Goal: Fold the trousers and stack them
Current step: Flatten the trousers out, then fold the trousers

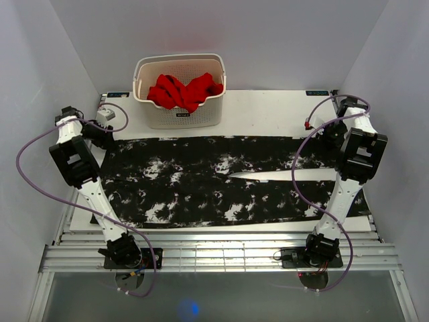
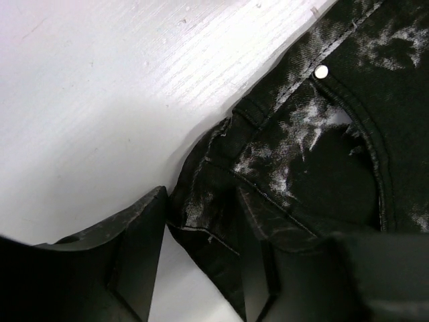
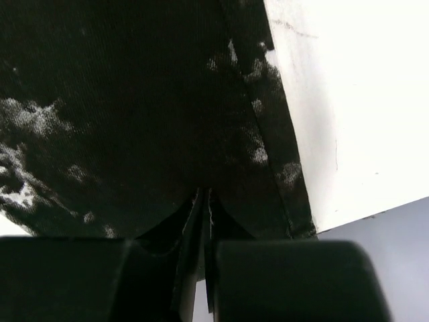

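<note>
1. Your left hand (image 2: 201, 225) pinches the waistband corner of the trousers (image 1: 201, 181), far left.
2. Your right hand (image 3: 204, 221) is pressed together on a leg end, far right.
3. The trousers lie spread across the counter (image 1: 268, 111).

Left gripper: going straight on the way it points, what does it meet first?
The trousers: their waistband corner sits right between the fingers of the left gripper, with more of the same fabric lying beyond.

A robotics lab booth: plain white walls (image 1: 221, 33) box in a white wood-grain surface (image 1: 268, 107); a black-and-white left arm (image 1: 87, 181) and right arm (image 1: 348, 181) stand bolted to ribbed aluminium rails (image 1: 221, 255).
</note>
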